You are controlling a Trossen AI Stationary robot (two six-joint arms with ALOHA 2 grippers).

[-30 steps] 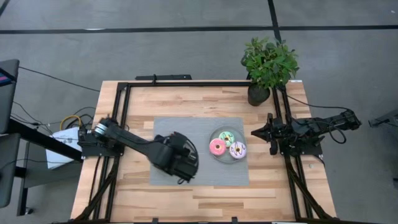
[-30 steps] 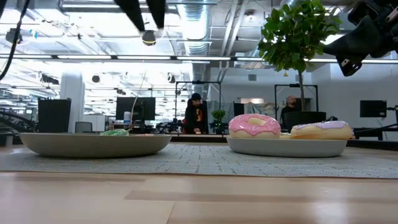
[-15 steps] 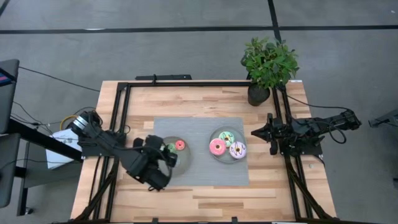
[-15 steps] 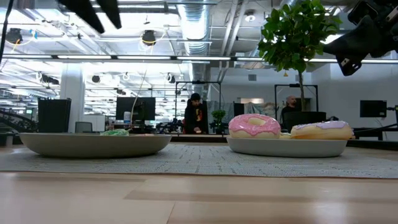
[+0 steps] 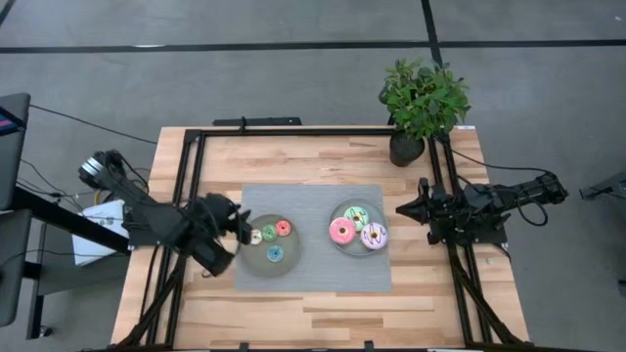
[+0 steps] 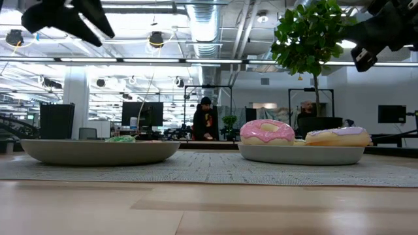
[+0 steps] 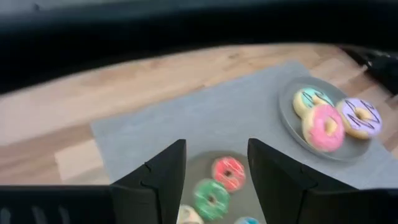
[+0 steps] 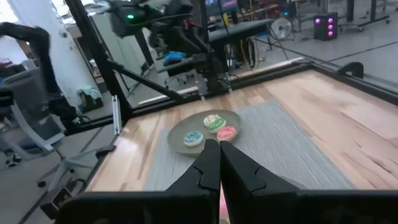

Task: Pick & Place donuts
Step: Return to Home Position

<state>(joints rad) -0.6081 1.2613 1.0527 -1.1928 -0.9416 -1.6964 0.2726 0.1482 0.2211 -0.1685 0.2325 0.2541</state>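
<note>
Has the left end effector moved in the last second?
Yes. The left end effector has pulled back leftward off the left plate, to the grey mat's left edge.

Left gripper [image 5: 236, 225] hovers with jaws apart; right gripper [image 5: 401, 208] rests, jaws pressed together.

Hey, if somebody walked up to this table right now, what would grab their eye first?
Most likely the three big iced donuts, pink, green-white and purple-sprinkled, crowded on the right plate on the grey mat. Next, four tiny donuts on the left plate, with the open left hand hovering beside it. The leafy potted plant at the far right corner stands out too, beyond the shut right hand.
</note>
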